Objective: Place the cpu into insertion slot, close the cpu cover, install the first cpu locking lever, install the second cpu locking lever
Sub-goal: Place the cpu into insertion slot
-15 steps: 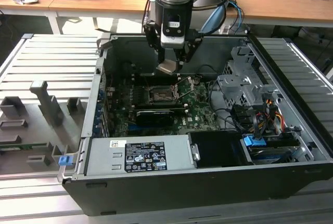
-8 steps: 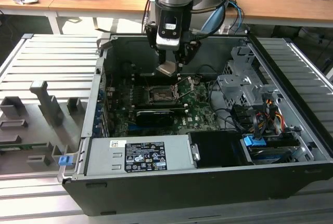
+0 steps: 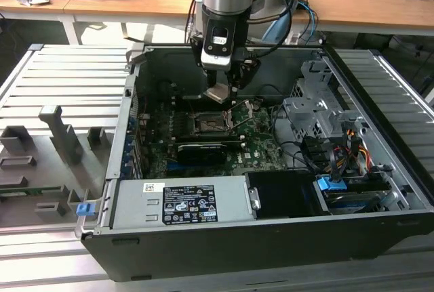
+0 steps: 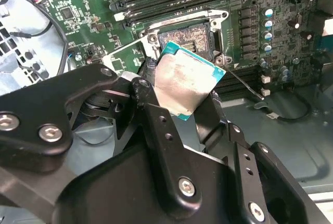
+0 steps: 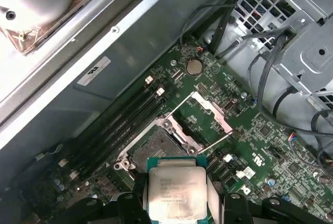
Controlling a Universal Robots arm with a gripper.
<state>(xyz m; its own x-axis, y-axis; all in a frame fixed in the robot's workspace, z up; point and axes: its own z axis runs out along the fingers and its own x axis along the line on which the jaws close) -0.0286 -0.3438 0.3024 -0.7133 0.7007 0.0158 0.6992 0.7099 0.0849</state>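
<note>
My gripper [image 3: 220,87] hangs inside the open computer case and is shut on the cpu [image 3: 218,93], a flat silvery-tan square chip held tilted. In both wrist views the cpu [image 4: 184,86] [image 5: 177,190] sits between the black fingers [image 4: 151,112], its metal face showing. The insertion slot [image 3: 205,124] [image 5: 156,148] [image 4: 190,37] lies a short way below and ahead of the chip, dark, uncovered and with nothing in it. The cpu cover [image 5: 213,112] stands flipped open at the slot's edge, and thin wire levers [image 3: 239,116] are raised beside it.
A long black card [image 3: 200,151] lies just in front of the slot. Memory slots [image 5: 130,120] run along one side. A grey power supply [image 3: 180,204] fills the case front. The drive cage [image 3: 319,112] and bundled cables [image 3: 339,160] crowd the exterior view's right. Grey fixtures [image 3: 61,136] sit outside.
</note>
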